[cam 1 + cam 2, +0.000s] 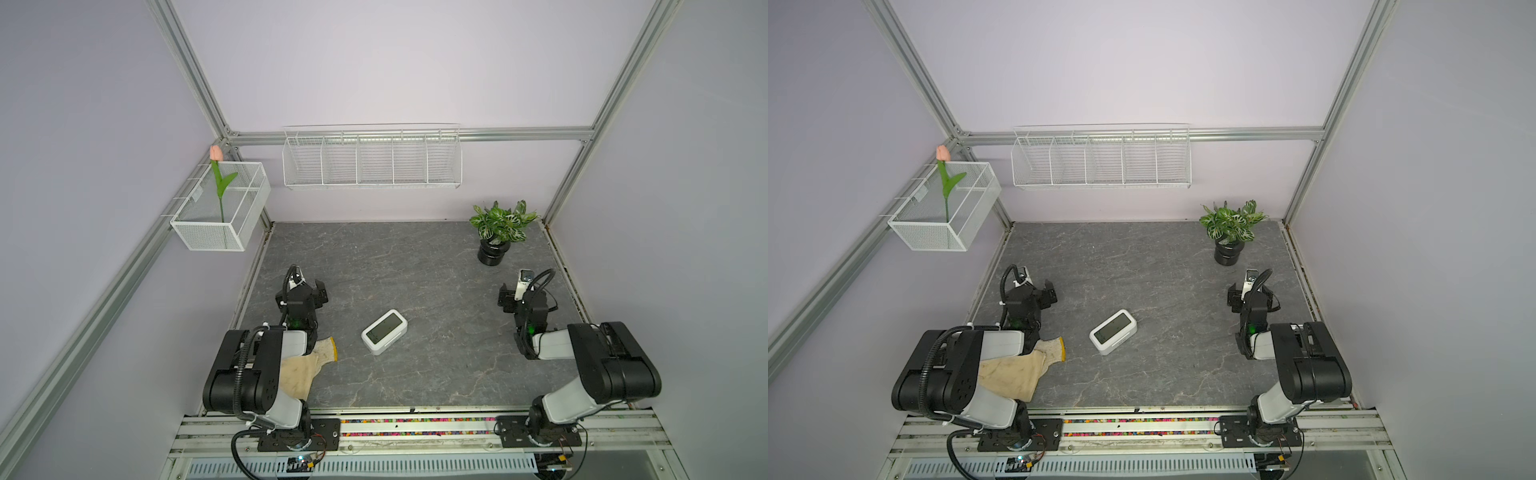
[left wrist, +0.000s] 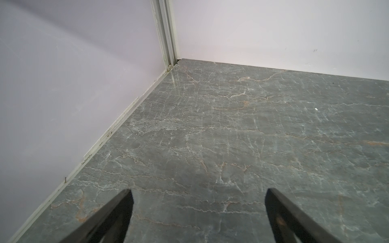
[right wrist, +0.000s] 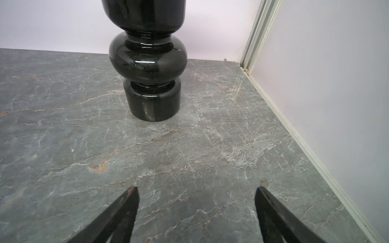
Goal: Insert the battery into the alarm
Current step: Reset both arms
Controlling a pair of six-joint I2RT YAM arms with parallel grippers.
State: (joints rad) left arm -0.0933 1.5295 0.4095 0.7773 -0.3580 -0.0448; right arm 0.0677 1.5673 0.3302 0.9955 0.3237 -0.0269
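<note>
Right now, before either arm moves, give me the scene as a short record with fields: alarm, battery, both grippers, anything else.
alarm: lying screen up, middle of the table
battery: not visible in any view
left gripper: fingers apart, empty
right gripper: fingers apart, empty, facing the plant pot
glove: on the table, robot's left side

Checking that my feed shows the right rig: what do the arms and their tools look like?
The left arm and right arm have black joint housings and white link covers. A black corrugated hose loops along the left arm; a green light glows near each wrist. The left tool and right tool are black, tapering to points, the right's tips worn reddish.
</note>
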